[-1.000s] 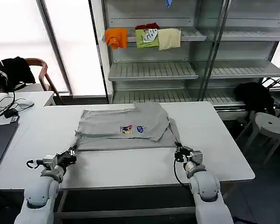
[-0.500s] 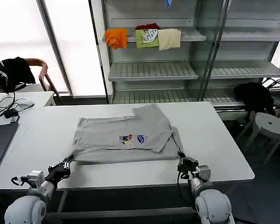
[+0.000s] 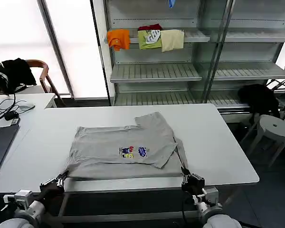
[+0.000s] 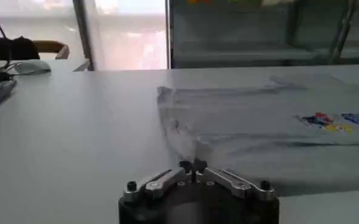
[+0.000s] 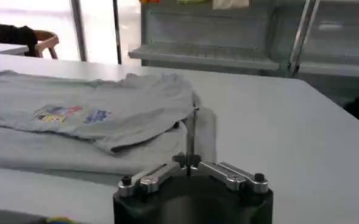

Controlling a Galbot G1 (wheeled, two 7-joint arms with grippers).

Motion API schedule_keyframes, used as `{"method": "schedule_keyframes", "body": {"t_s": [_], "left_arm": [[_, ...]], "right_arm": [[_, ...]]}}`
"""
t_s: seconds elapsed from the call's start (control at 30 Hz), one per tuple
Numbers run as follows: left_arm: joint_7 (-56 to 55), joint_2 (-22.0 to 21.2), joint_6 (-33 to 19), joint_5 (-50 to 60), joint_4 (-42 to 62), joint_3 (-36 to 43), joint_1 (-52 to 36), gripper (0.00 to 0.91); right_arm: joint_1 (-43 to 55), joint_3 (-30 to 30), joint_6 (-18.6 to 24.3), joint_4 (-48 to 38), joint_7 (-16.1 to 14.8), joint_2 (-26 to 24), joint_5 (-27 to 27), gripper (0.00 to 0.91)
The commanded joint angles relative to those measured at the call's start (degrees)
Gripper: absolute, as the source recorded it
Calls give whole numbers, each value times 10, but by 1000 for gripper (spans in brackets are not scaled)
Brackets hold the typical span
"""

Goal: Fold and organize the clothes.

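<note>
The head view is showing three bright garments (image 3: 146, 38) hanging on the shelf (image 3: 154, 71). One grey shirt (image 3: 126, 152) is lying half folded on the white table (image 3: 213, 142). The left gripper (image 4: 192, 165) and right gripper (image 5: 187, 161) are each pinching a near corner, jaws closed. Both have pulled the shirt closer than a second ago.

Half-folded light grey shirt (image 3: 123, 151), print up, near table edge
</note>
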Motion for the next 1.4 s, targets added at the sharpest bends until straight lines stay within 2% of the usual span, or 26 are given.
{"method": "schedule_keyframes", "body": {"t_s": [0.03, 0.07, 0.27, 0.43, 0.53, 0.6, 0.67, 0.73, 0.8, 0.83, 0.9, 0.93, 0.97, 1.13, 1.2, 1.3, 1.4], "left_arm": [[-9, -8, -9, 0, -12, -3, 27, 685], [-12, -10, -10, -1, -14, -4, 24, 907], [-32, -13, -38, 10, -21, -55, -11, 907], [-21, 10, -44, -2, -7, -50, -84, 907], [-4, 5, -33, 9, 35, -19, -174, 907], [4, 0, -8, 9, 77, 11, -238, 907], [3, -3, 7, 19, 133, 46, -318, 907], [2, -7, 6, 29, 177, 73, -351, 907], [8, -14, 6, 61, 251, 104, -417, 907], [9, -15, 6, 62, 272, 109, -432, 907], [18, -21, 6, 86, 328, 126, -471, 907], [20, -22, 6, 91, 349, 128, -480, 907], [24, -22, 2, 100, 375, 132, -498, 907], [37, -26, -12, 137, 441, 138, -529, 907], [41, -26, -19, 145, 462, 138, -533, 907], [45, -27, -25, 152, 470, 138, -533, 907], [49, -29, -28, 161, 475, 137, -533, 907]], "right_arm": [[-42, 7, 0, 23, 19, 7, -3, 907], [-38, 16, 1, 24, 17, 11, 1, 907], [12, 81, 1, 51, -6, 17, 38, 907], [120, 59, -1, 20, -6, 18, 3, 907], [210, 23, -3, -80, 15, 31, -2, 907], [282, 1, -2, -148, 3, 46, -1, 907], [368, -22, -2, -232, 3, 69, -6, 907], [410, -26, -2, -290, -1, 87, -15, 907], [499, -16, 0, -428, -13, 129, -27, 907], [526, -10, 1, -454, -17, 135, -35, 907], [590, 7, 23, -575, -29, 135, -65, 907], [607, 2, 41, -602, -26, 135, -63, 907], [626, -14, 74, -666, -22, 135, -61, 907], [673, -6, 152, -776, -36, 135, -62, 907], [684, -2, 179, -816, -60, 135, -56, 907], [694, -2, 201, -855, -88, 135, -56, 907], [706, -5, 204, -895, -96, 135, -61, 907]]}}
